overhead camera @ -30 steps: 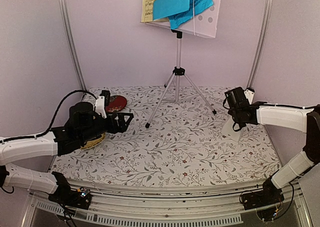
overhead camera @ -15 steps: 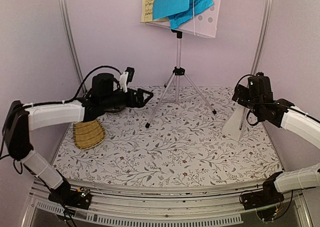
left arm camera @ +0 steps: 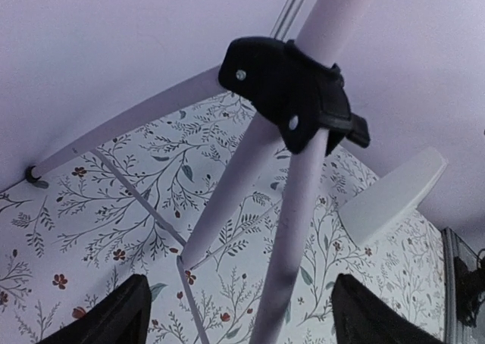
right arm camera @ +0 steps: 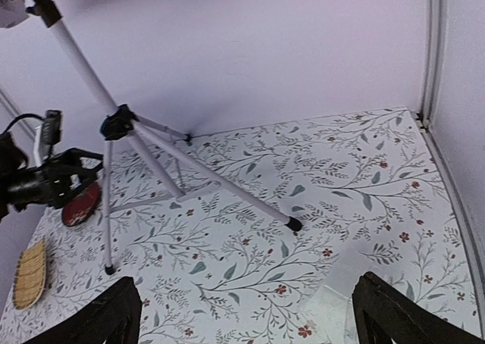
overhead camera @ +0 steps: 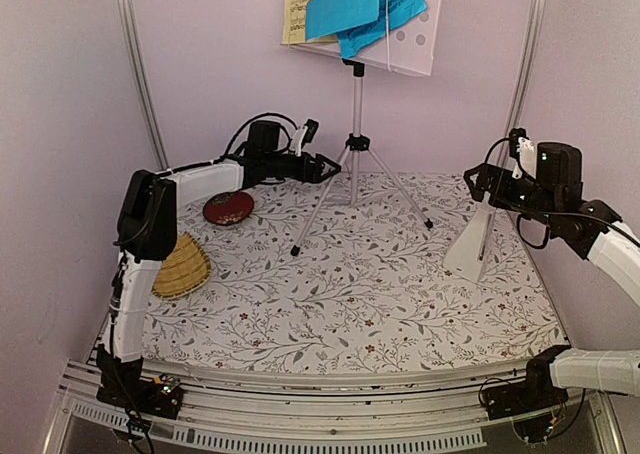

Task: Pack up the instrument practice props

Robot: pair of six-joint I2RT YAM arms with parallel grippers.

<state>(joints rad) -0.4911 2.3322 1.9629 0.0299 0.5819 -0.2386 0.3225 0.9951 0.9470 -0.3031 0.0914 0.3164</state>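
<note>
While hovering at the far middle of the tabletop [overhead camera: 350, 304], straddles one of the silver tripod legs [overhead camera: 322, 204] with the left end effector [overhead camera: 325, 164], jaws apart just below the black hub [left arm camera: 288, 86], not clamped on it. Holds the right end effector [overhead camera: 478, 182] near the top of the white pyramid metronome [overhead camera: 470, 249] at the far right, jaws wide and empty. Bears blue music sheets [overhead camera: 365, 9] and a pale-yellow sheet [overhead camera: 296, 9] on the perforated desk [overhead camera: 420, 39]. Has the red dish [overhead camera: 228, 208] and bamboo tray [overhead camera: 180, 267] at the left, well apart from the legs.
</note>
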